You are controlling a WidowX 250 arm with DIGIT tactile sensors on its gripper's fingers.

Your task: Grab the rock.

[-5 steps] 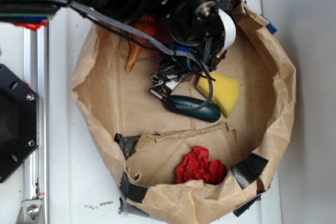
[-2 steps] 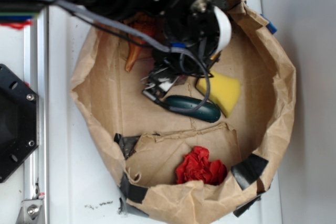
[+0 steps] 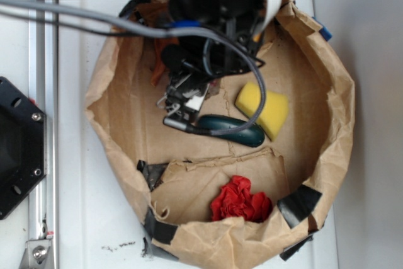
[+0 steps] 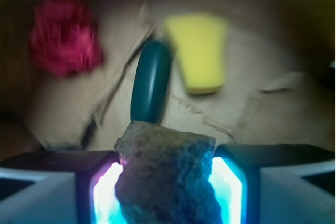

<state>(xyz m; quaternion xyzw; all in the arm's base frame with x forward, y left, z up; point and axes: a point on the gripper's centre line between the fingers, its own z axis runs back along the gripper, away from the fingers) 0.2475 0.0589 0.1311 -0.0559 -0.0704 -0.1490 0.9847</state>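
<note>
The rock (image 4: pixel 167 174), a jagged grey-brown lump, sits clamped between my two glowing fingers in the wrist view. My gripper (image 4: pixel 168 184) is shut on it and holds it above the paper floor. In the exterior view my gripper (image 3: pixel 182 104) hangs over the middle of the paper bag tray, just left of the dark green oblong. The rock itself is hidden there by the gripper and cables.
The brown paper bag tray (image 3: pixel 340 111) has raised crumpled walls all round. Inside lie a dark green oblong (image 3: pixel 234 130), a yellow sponge (image 3: pixel 263 108), a red crumpled lump (image 3: pixel 240 198) and an orange seashell (image 3: pixel 157 67), partly hidden by the arm. A metal rail (image 3: pixel 43 155) runs at the left.
My arm has swung up and to the left in the exterior view. The gripper has risen, but still hangs near the sponge and the green oblong.
</note>
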